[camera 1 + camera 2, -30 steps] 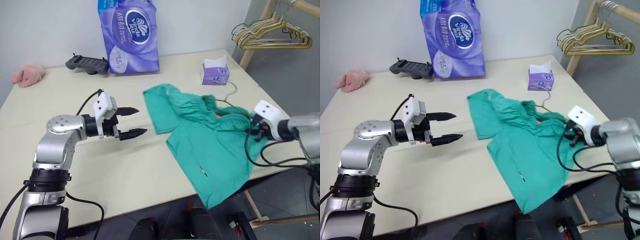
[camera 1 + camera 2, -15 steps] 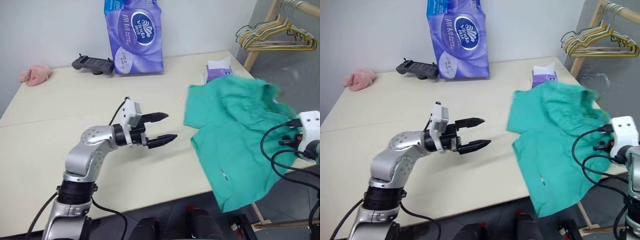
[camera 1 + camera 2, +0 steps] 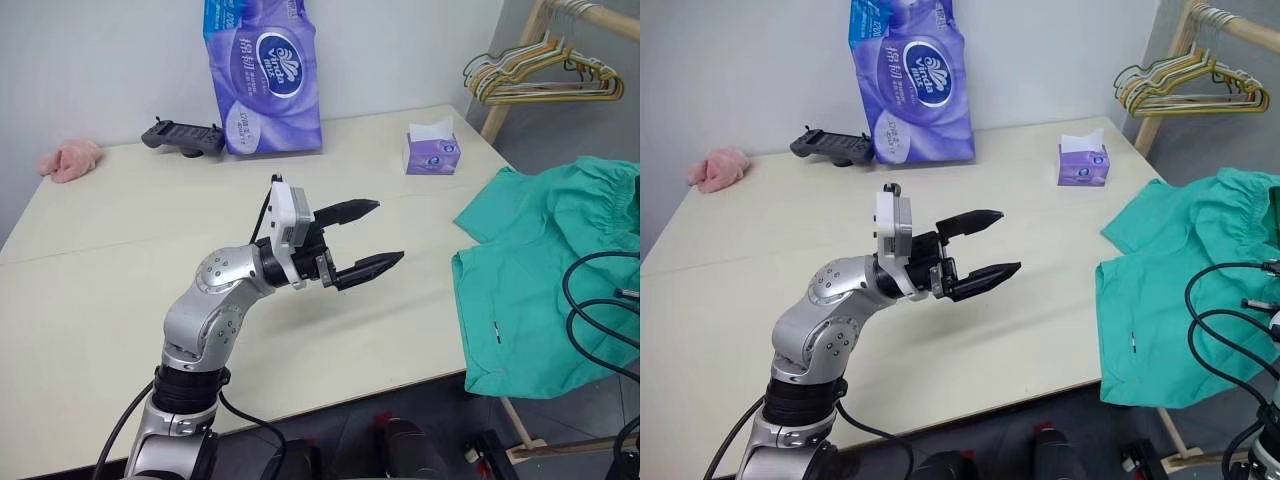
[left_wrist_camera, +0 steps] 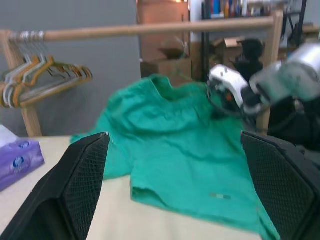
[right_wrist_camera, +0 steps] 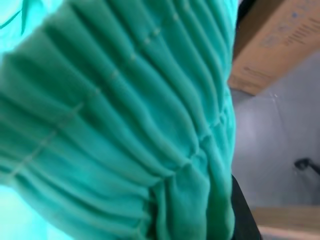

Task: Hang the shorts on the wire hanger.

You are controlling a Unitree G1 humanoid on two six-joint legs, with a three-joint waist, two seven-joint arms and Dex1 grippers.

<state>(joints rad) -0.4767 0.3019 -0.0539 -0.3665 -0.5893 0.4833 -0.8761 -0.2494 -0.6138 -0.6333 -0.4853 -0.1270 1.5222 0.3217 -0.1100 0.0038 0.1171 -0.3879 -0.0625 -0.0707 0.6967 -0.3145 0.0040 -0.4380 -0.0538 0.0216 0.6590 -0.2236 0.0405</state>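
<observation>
Pale cream and broad, the bench fills most of the head views, with a grey wall behind it and a wooden rail at the far right.

Nearest, over the middle of the bench, the left tool hangs above the surface with its two black fingers spread wide apart and nothing between them. It points toward the robot's right, at the shorts, which are well apart from it with bare bench between.

These teal-green shorts lie at the right edge of the bench, partly on the top and partly draped over the edge toward the floor. Their upper, gathered part rises toward the right border of the picture. In the left wrist view the shorts hang as a loose sheet beyond the bench edge, and the right arm's white and grey wrist sits against their upper part. The right wrist view looks closely onto the gathered elastic waistband; the right tool is closed, and the cloth bunches up right at it, so it appears clamped on the waistband.

Farther back, a small purple tissue box stands near the right rear corner. At the rear edge sit a large purple paper pack, a black handheld controller and a pink cloth lump. Beyond the bench, a bunch of yellow and green hangers hangs on the rail.
</observation>
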